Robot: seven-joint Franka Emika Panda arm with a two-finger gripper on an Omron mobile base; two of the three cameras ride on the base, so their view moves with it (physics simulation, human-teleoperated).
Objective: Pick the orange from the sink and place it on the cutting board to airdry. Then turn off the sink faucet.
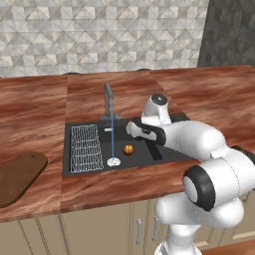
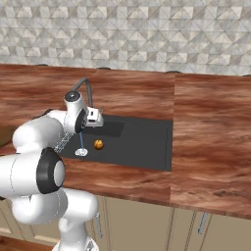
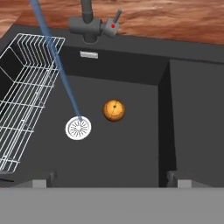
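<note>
With our gripper (image 3: 111, 178) spread wide above the orange (image 3: 113, 110) at frame centre, we judge the wet fruit could roll off toward the drain (image 3: 78, 127).

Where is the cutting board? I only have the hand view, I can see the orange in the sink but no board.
Observer: The cutting board lies on the countertop past the sink's rack end, at the left edge of the left base view.
Operator: Is anything sitting on the board?
Observer: No, the part in view is bare.
Operator: How is the arm placed relative to the sink?
Observer: It reaches over the front counter edge, with the hand above the deep basin, near the orange.
Operator: Is the faucet still running?
Observer: Yes. From the left base view the stream falls from the sink faucet's spout to the white drain, beside the orange.
</note>
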